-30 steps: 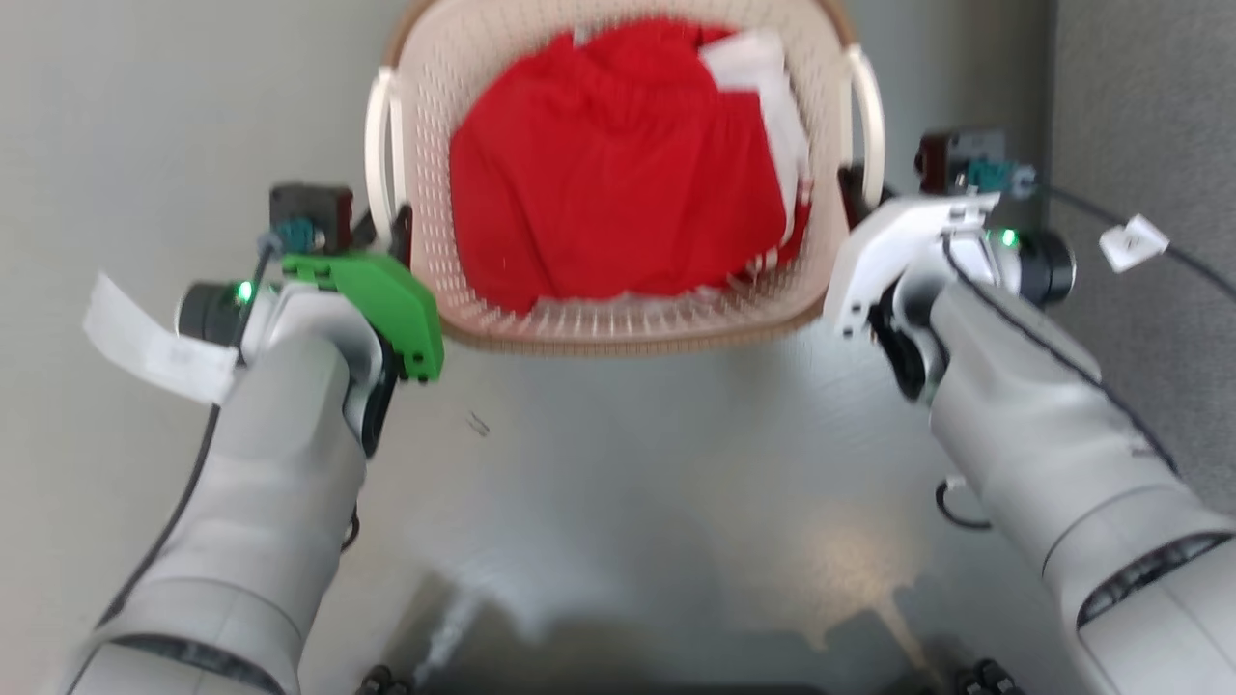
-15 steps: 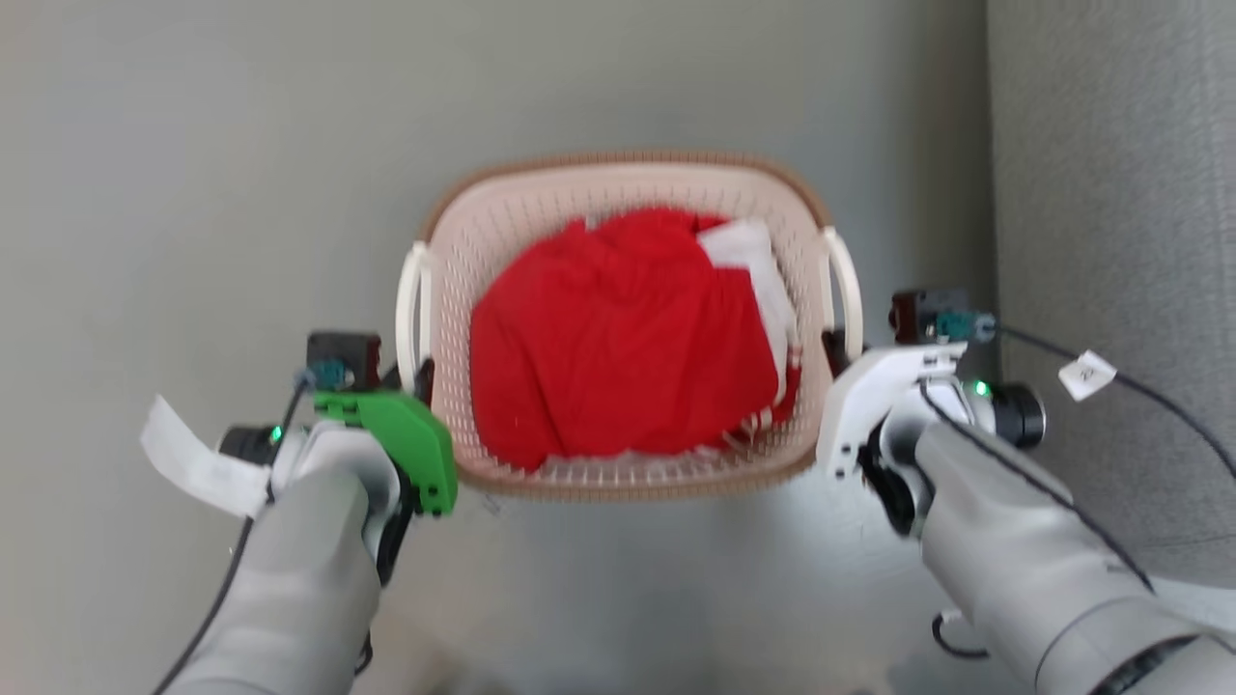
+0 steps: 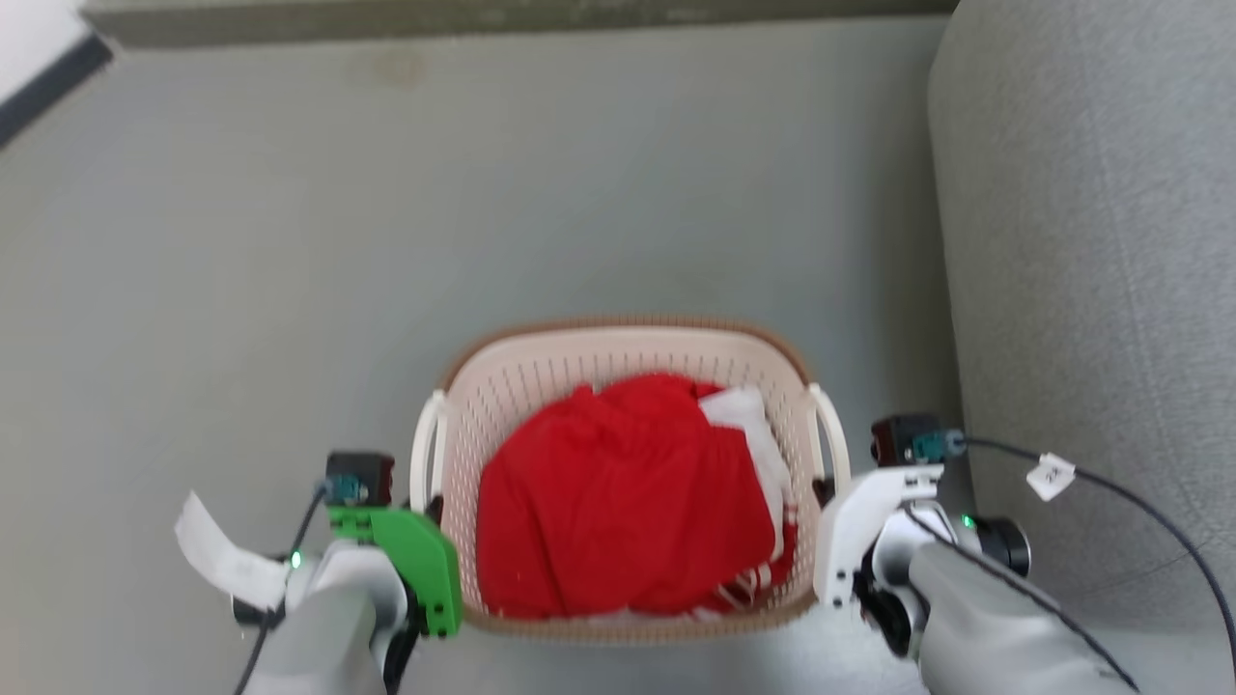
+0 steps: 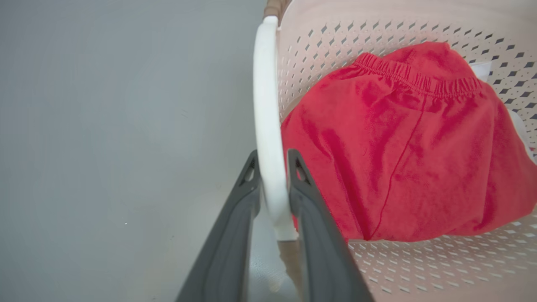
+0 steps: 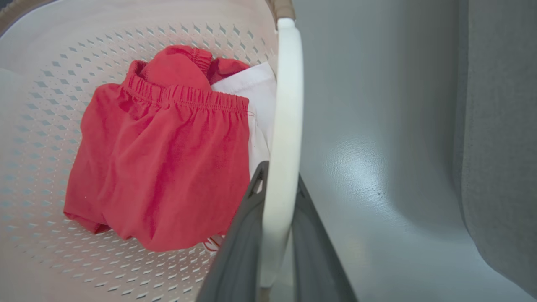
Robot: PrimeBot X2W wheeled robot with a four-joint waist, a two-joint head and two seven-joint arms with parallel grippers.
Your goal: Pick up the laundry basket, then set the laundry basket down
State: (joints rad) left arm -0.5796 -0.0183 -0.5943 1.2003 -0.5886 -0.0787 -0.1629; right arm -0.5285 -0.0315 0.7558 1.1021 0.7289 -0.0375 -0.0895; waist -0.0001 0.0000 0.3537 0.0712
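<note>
Smooth grey floor (image 3: 241, 241) all round, with a grey upholstered sofa side (image 3: 1091, 241) rising along the right of the head view and a darker band (image 3: 483, 14) across the far edge.

At the left gripper (image 4: 272, 161): pinched on the left handle (image 4: 264, 105) of the laundry basket (image 3: 618, 362). One dark finger (image 4: 239, 218) on the outer face of the white bar, the other on the inner face, both pressed to the plastic near the bar's lower end. At the right gripper (image 5: 280, 174): likewise clamped, on the right handle (image 5: 287, 105), fingers hugging either side of the bar (no gap visible between pad and plastic).

Behind the left fingers, a green wrist cover (image 3: 410, 555), with a white paper tag (image 3: 222, 560) sticking out to the side. Behind the right fingers, a white wrist cover (image 3: 855, 521), with a black cable (image 3: 1139, 502) carrying a small label (image 3: 1051, 475) and looping toward the sofa side.

Laundry basket itself: held between the two arms, low in the middle of the head view, upright and level, brown rim (image 3: 628, 323) uppermost, handles at its left and right ends. Near the sofa side on the right, apart from it. Cannot tell whether lifted clear of the floor or resting on it.

Inside, heaped across most of the perforated bottom: a red garment (image 3: 618, 502) with a gathered elastic waistband, and a white cloth (image 3: 748, 425) against the right wall, touching the red.
</note>
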